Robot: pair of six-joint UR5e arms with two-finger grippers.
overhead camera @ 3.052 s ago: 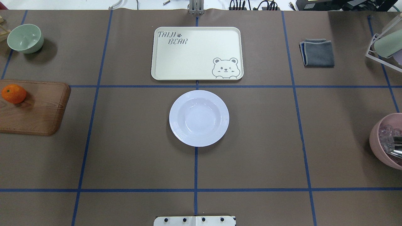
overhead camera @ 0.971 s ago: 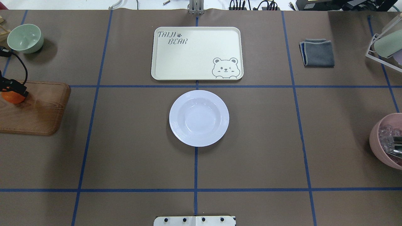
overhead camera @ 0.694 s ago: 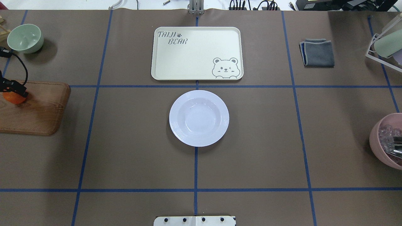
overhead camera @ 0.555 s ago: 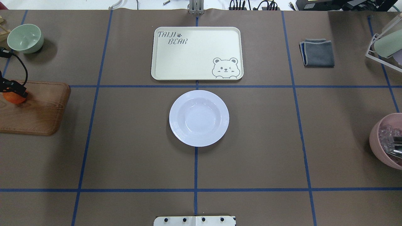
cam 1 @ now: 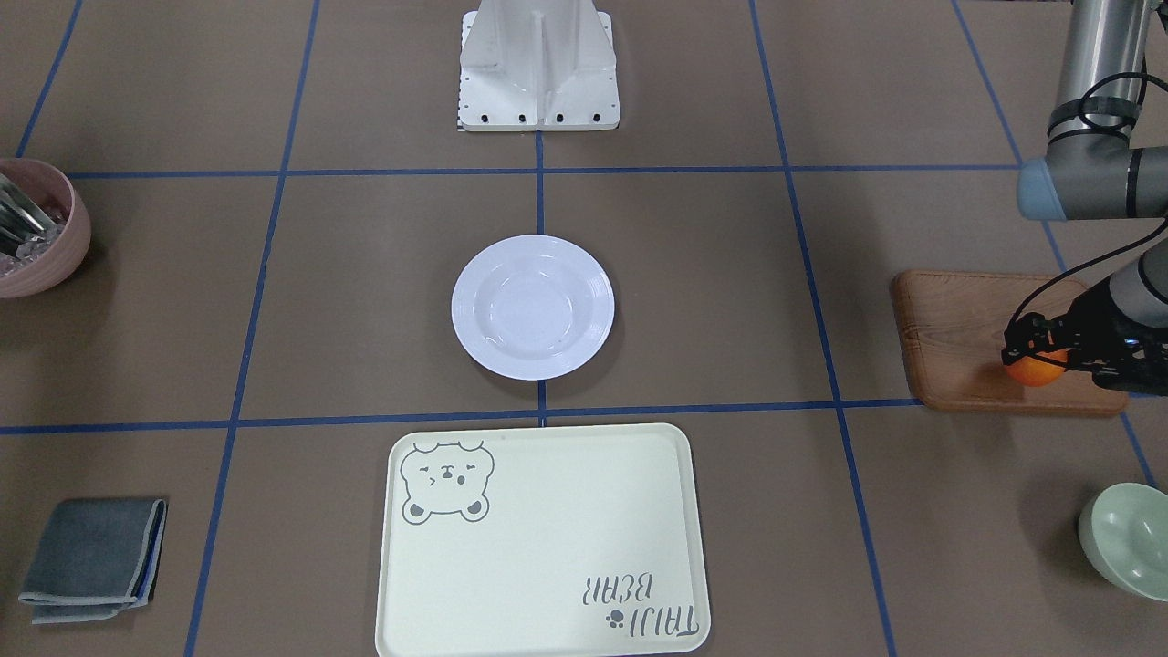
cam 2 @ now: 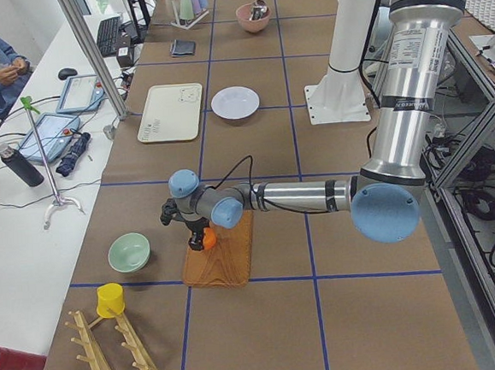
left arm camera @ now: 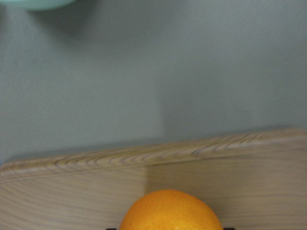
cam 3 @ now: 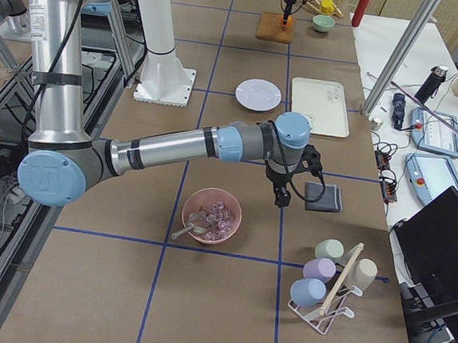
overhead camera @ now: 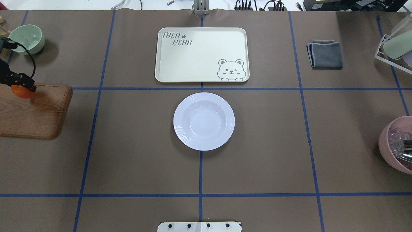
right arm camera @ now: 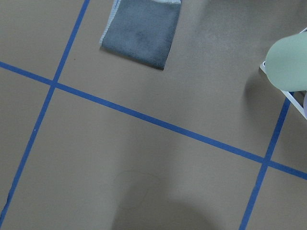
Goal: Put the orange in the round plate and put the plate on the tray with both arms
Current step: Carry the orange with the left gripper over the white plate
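Note:
My left gripper (overhead camera: 20,85) is shut on the orange (overhead camera: 23,92), which hangs just above the far edge of the wooden board (overhead camera: 38,112). The front view shows the same grip, gripper (cam 1: 1034,350) over orange (cam 1: 1036,370). The orange (left arm camera: 170,213) fills the bottom of the left wrist view. The white round plate (overhead camera: 204,121) sits empty at the table's middle. Beyond it lies the empty cream tray (overhead camera: 201,54) with the bear face. My right gripper (cam 3: 283,194) shows only in the right side view, above the table near the grey cloth; it is open.
A pale green bowl (overhead camera: 25,38) stands behind the board at the far left. A folded grey cloth (overhead camera: 325,53) lies at the far right, with a cup rack (overhead camera: 394,45) beyond it. A pink bowl (overhead camera: 397,145) with clear pieces and a metal utensil sits at the right edge.
The orange lay free on the board at first. My left gripper came in, closed on it, and has now carried it up and a little toward the far right.

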